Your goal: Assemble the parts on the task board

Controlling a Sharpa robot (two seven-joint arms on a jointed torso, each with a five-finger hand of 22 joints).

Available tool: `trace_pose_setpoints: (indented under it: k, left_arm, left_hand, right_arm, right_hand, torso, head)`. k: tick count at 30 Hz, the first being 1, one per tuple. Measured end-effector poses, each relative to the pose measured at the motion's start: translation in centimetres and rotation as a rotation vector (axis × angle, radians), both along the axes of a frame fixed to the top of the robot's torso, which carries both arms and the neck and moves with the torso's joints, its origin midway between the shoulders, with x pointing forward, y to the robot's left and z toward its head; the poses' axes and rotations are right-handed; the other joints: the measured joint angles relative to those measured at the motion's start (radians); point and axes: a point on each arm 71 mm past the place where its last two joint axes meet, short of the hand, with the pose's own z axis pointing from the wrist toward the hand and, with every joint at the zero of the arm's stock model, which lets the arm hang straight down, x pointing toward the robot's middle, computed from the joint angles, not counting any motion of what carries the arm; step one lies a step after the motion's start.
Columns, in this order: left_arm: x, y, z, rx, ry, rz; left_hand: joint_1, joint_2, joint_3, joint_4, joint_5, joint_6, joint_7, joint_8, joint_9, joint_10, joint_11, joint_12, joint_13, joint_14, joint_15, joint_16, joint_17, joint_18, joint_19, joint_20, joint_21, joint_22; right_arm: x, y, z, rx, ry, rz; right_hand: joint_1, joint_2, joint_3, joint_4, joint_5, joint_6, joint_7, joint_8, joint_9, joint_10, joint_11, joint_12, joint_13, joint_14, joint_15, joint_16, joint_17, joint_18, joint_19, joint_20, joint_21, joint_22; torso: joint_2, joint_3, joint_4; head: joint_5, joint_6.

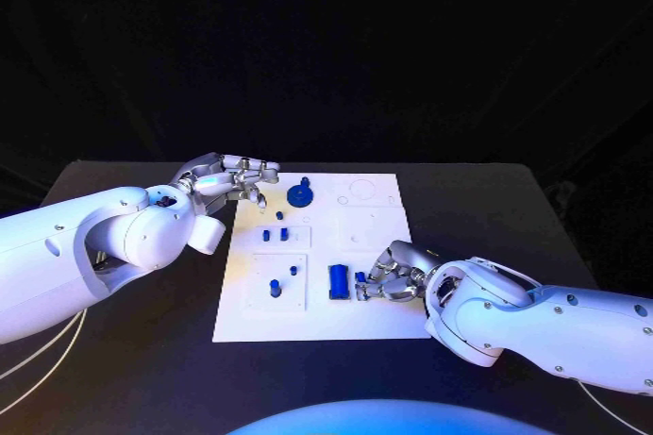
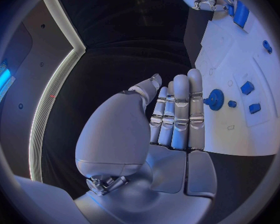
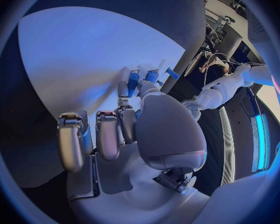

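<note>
The white task board [image 1: 316,317] lies in the middle of the black table. A blue gear [image 1: 302,192] sits near its far edge, also seen in the left wrist view [image 2: 214,99]. My left hand [image 1: 231,182] hovers at the board's far left corner beside the gear, fingers [image 2: 180,109] straight and holding nothing. My right hand [image 1: 394,275] hovers over the board's near right part, next to a long blue block [image 1: 338,281]. Its thumb and a finger pinch a small blue part [image 3: 135,81] at the fingertips [image 1: 360,278].
Small blue pieces stand in the board's left plates: two [image 1: 276,235] in the middle plate, two more in the near plate, one [image 1: 279,214] by the gear. Bare black table [image 1: 136,359] surrounds the board.
</note>
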Motion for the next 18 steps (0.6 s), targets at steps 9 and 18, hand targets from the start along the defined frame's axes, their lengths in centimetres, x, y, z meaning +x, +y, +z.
trace_pose_setpoints:
  k: [9,18]
  left_arm:
    - [-0.01,0.0,-0.01,0.0,0.001,-0.001]
    - [-0.01,0.01,-0.02,0.0,0.002,-0.002]
  left_hand:
    - [0.0,0.0,0.0,0.0,0.0,0.0,0.0,0.0,0.0,0.0,0.0,0.0,0.0,0.0,0.0,0.0,-0.001,0.0,0.0,0.0,-0.004,-0.001]
    - [0.0,0.0,0.0,0.0,0.0,0.0,0.0,0.0,0.0,0.0,0.0,0.0,0.0,0.0,0.0,0.0,-0.001,0.0,0.0,0.0,-0.004,-0.001]
  right_arm:
    - [0.05,0.06,-0.27,-0.003,0.014,0.002]
    - [0.03,0.06,-0.32,-0.004,0.019,0.002]
  right_hand:
    - [-0.054,0.0,-0.036,0.001,-0.028,-0.003,0.003,-0.004,0.004,0.0,0.0,0.0,0.0,0.0,0.0,0.0,0.0,0.0,0.0,0.0,0.0,0.0]
    - [-0.101,0.004,-0.093,0.001,-0.117,-0.003,0.003,-0.004,0.012,0.0,0.0,0.0,0.0,0.0,0.0,0.0,0.0,0.0,0.0,0.0,0.0,0.001]
  torso:
    - [0.0,0.0,0.0001]
    - [0.0,0.0004,0.0]
  head:
    - [0.002,-0.001]
    - [0.0,-0.001]
